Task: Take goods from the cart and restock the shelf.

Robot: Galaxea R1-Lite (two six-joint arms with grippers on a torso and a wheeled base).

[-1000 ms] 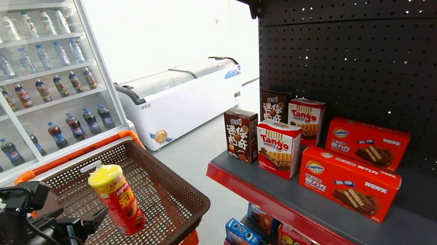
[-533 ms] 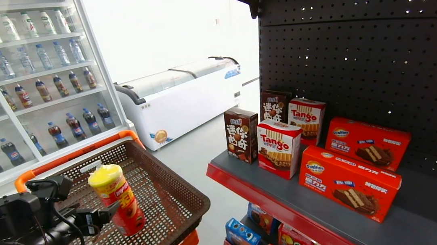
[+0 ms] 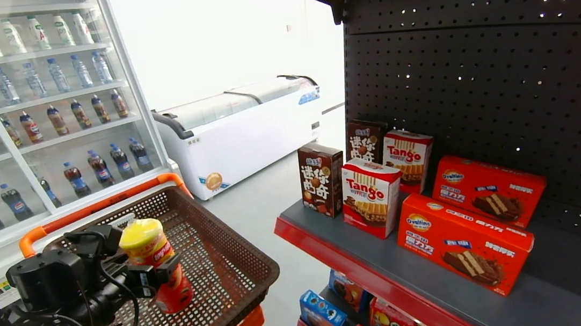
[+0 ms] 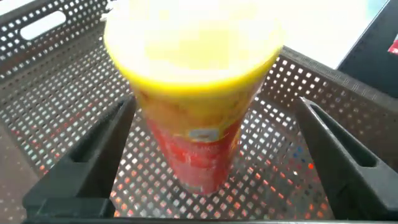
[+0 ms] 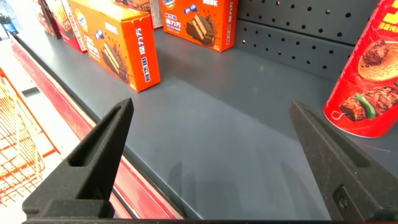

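The left pincer hung inside the cart's brown basket with its fingers spread wide on either side of the yellow-lidded crisp can. It was not closed on the can, which stood near enough upright on the mesh floor. The right pincer was likewise wide open and held nothing, poised just above the grey shelf, with an orange box and a second can standing on the shelf nearby.
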